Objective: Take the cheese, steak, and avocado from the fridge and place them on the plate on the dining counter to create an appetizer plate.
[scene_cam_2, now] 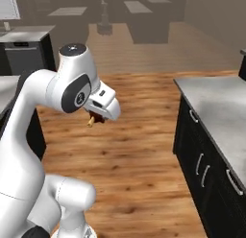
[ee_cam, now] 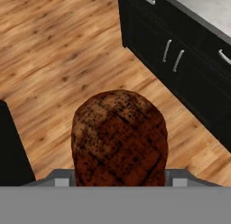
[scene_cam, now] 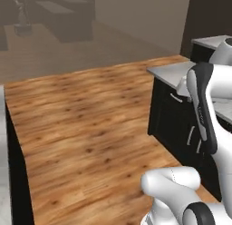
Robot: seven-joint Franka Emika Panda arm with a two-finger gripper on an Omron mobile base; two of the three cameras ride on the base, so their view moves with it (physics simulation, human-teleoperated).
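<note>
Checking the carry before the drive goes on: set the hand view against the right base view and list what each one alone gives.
Hand view alone: the steak close up, dark red-brown with grill marks, sitting in the gripper. Right base view alone: the white arm bent over the floor, and a far counter. Both: the wooden floor and the black cabinet with grey top and silver handles.

Plenty of open wood floor [scene_cam_2: 139, 150] ahead and below, nothing standing on it, so the middle is a wide clear lane. On the right a black cabinet [scene_cam_2: 202, 165] with a grey counter top [scene_cam_2: 216, 105] walls that side off, handles facing the lane. Another dark cabinet edge [scene_cam: 18, 174] hems in the left. The steak [ee_cam: 119, 137] bulks large right in front of the hand
</note>
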